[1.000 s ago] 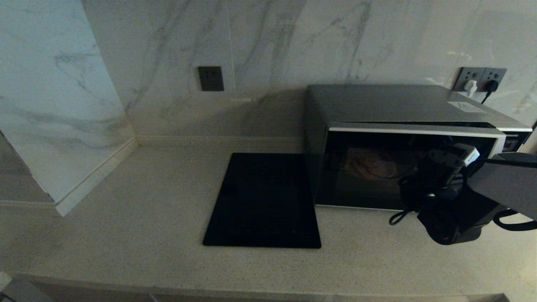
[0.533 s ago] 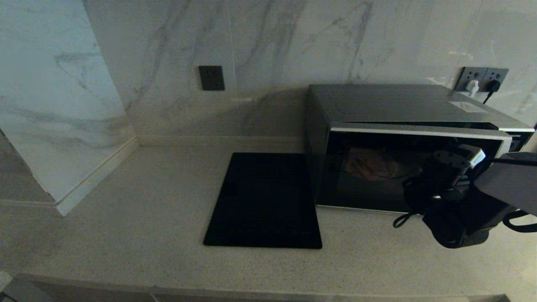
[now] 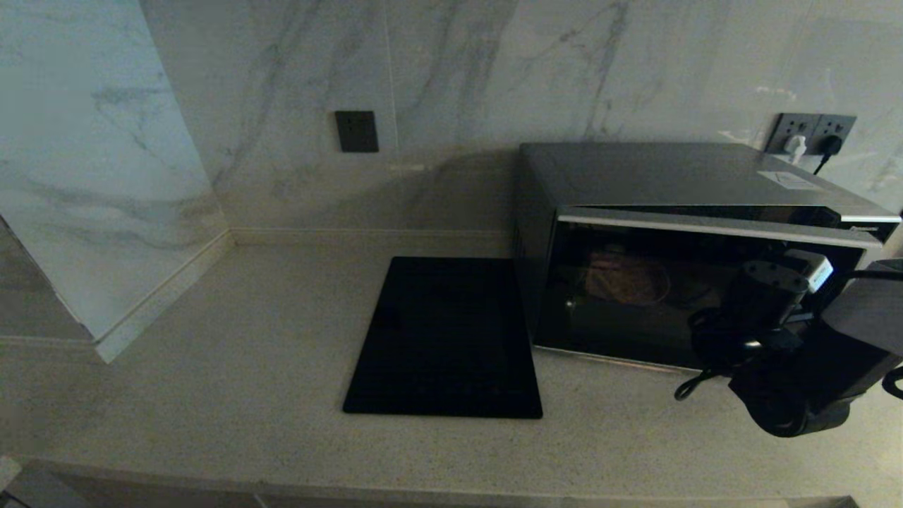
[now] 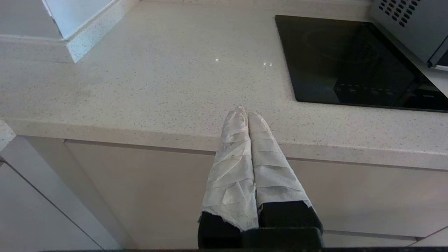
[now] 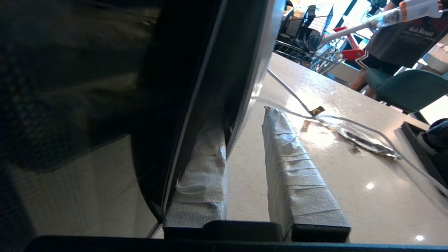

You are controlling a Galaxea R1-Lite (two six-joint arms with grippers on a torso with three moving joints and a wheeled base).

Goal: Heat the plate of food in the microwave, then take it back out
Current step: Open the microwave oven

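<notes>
The dark grey microwave [image 3: 670, 173] stands at the counter's back right, and its black glass door [image 3: 677, 296] hangs ajar, swung out on its right side. Through the glass the plate of food [image 3: 624, 279] shows dimly inside. My right gripper [image 3: 811, 271] is at the door's right edge. In the right wrist view this gripper [image 5: 245, 119] is open, with one taped finger [image 5: 206, 164] tucked behind the door edge [image 5: 196, 87] and the other out over the counter. My left gripper [image 4: 244, 112] is shut on nothing, parked low before the counter's front edge.
A flat black slab [image 3: 444, 339] lies on the counter left of the microwave. Wall sockets with plugs [image 3: 811, 134] sit behind it. A marble wall corner [image 3: 106, 331] juts out at the left. A cable and a shiny wrapper [image 5: 357, 136] lie on the counter to the right.
The door's right edge has swung further out from the oven. My right gripper has moved with it, towards me and to the right. The left arm has not moved.
</notes>
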